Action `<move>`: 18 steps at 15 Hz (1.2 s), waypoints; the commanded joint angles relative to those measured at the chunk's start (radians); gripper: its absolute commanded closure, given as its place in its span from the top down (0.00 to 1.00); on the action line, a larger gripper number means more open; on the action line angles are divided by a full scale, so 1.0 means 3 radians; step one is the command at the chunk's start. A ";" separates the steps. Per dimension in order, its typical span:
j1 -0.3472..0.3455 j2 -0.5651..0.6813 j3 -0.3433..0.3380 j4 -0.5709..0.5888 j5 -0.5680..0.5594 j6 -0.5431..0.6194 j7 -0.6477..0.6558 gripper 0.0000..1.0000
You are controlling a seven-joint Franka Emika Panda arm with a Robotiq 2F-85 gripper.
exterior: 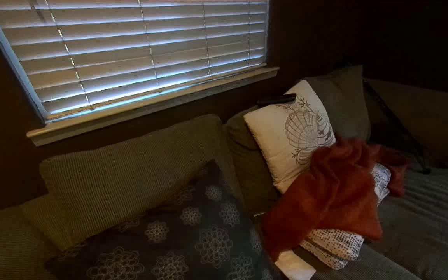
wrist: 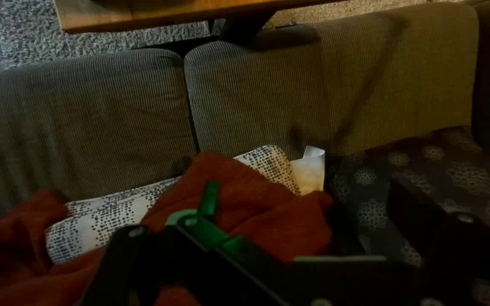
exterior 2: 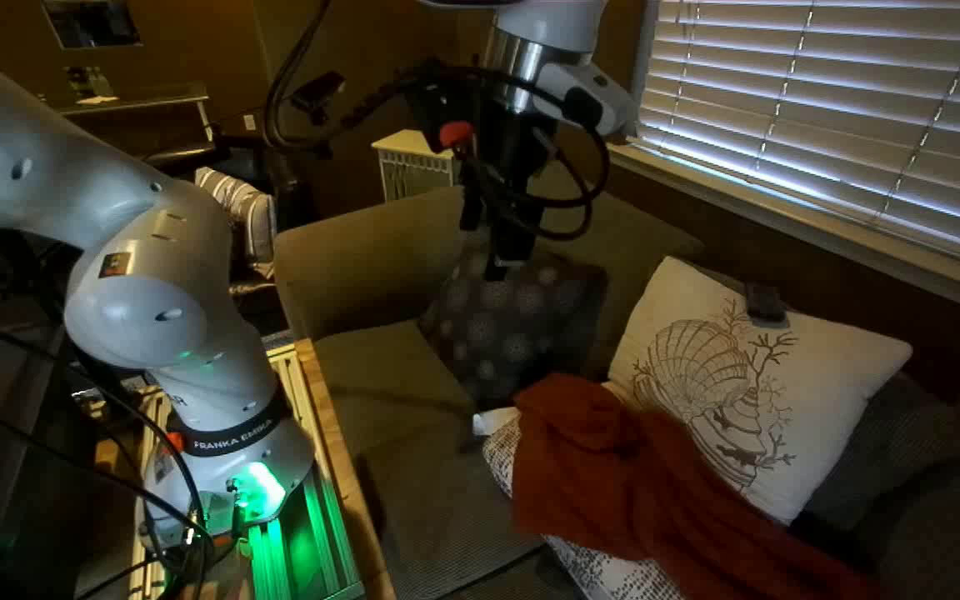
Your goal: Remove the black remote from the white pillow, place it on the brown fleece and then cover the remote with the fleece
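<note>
the fleece (exterior 2: 638, 492) is matt cloth, the sofa (wrist: 262, 93) (cloth too) finely ribbed.

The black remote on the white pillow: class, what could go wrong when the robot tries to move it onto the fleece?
The black remote lies at the upper edge of the tilted white pillow, so a nudge from the open gripper could knock it down behind. The brown fleece lies in uneven folds over dotted white fabric, so the remote might slide off before it is covered.

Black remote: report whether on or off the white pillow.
On: both exterior views show the remote on the pillow, at its top edge.
</note>
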 commanded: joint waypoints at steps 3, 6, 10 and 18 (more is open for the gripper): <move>-0.0067 0.0011 0.0056 0.0005 0.0029 -0.0004 -0.0031 1.00; -0.0080 0.0061 0.0033 0.0053 0.0049 -0.0014 -0.0021 1.00; -0.0136 0.0194 -0.0014 0.0211 -0.0071 0.0126 -0.0123 1.00; -0.0251 0.1050 -0.0114 0.1012 -0.0502 0.0508 -0.0347 1.00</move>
